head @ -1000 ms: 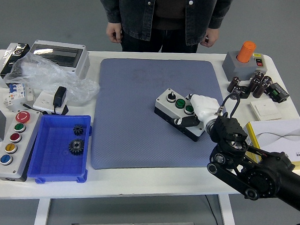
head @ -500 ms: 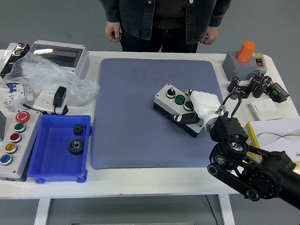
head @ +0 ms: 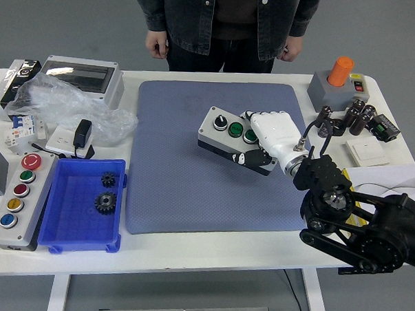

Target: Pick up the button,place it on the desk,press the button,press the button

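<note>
The button box (head: 221,127) is grey with a black knob and two green buttons. It hangs tilted over the middle of the blue-grey mat (head: 171,188). My right hand (head: 264,145), white with a black arm, is shut on the box's right end, thumb under its front side and fingers over the top. The right end of the box is hidden by the hand. My left arm does not show.
A blue bin (head: 79,245) holding two gears and a panel of coloured buttons (head: 16,195) stand at the front left. An orange-capped box (head: 338,78), capacitors (head: 347,117) and a booklet (head: 385,184) are at the right. A person (head: 223,25) stands at the far side, hands down.
My right hand has carried the button box to the left and toward the far side, and the box looks raised off the mat. The person has not moved.
</note>
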